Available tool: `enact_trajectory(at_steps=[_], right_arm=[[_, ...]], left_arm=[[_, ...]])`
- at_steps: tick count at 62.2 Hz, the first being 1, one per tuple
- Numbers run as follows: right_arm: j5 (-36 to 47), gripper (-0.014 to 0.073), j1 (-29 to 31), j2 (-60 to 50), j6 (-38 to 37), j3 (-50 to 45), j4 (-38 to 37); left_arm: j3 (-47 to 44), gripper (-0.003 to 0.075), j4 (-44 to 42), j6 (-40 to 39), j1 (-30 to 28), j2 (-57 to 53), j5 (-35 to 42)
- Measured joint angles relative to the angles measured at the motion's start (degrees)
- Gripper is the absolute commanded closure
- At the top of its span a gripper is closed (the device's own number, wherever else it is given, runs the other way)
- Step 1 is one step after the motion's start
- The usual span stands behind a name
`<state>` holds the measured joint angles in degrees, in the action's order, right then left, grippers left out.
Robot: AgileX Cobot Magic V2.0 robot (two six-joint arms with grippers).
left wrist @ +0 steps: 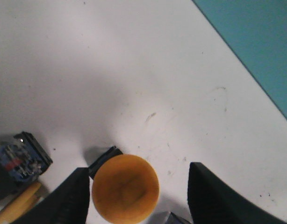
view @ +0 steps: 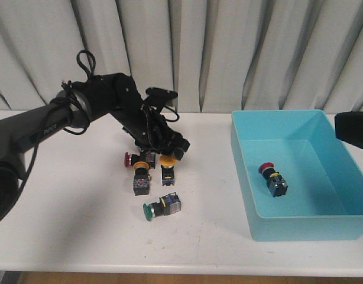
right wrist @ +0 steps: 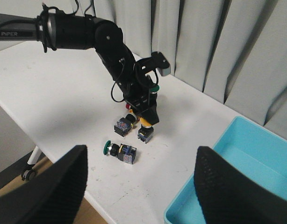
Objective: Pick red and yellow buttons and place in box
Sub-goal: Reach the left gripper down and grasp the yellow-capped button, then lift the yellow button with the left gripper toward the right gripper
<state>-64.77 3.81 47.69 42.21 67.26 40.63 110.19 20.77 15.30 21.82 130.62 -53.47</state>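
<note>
On the surface, a cluster of buttons lies left of centre, with one button lying nearer the front edge. The box stands to the right, well apart, with another button inside it. The left tool sits over the cluster's back.

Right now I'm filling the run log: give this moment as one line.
left tool: open, straddling yellow button | right tool: open, idle | box: one red button inside

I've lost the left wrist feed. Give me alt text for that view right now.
A yellow button cap sits between the open left gripper fingers, close to one finger and farther from the other, over the white table. Another button's black switch body lies beside it, and a corner of the teal box shows at the far edge.
</note>
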Motion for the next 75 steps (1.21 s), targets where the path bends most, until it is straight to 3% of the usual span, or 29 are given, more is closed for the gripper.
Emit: enact_trajectory(at_steps=[20,28,37,49,75], right_arm=[[0.00,0.0129,0.00,0.00,-0.04,0.00,0.00],[0.00,0.0129,0.00,0.00,-0.04,0.00,0.00],[-0.04,0.0129,0.00,0.00,-0.04,0.00,0.00],[-0.04,0.0129,0.00,0.00,-0.04,0.00,0.00],[2.35,0.0129,0.00,1.38,5.17,0.00,0.23]], left_arm=[[0.00,0.0288,-0.05,0.00,0.00,1.98,-1.73],[0.00,0.0322,-0.05,0.00,0.00,2.01,-1.73],[0.00,0.0462,-0.05,0.00,0.00,2.01,-1.87],[0.00,0.0724,-0.67,0.00,0.00,2.01,-2.35],[0.17,0.0728,0.63,-0.28,-0.10,-5.07,-7.95]])
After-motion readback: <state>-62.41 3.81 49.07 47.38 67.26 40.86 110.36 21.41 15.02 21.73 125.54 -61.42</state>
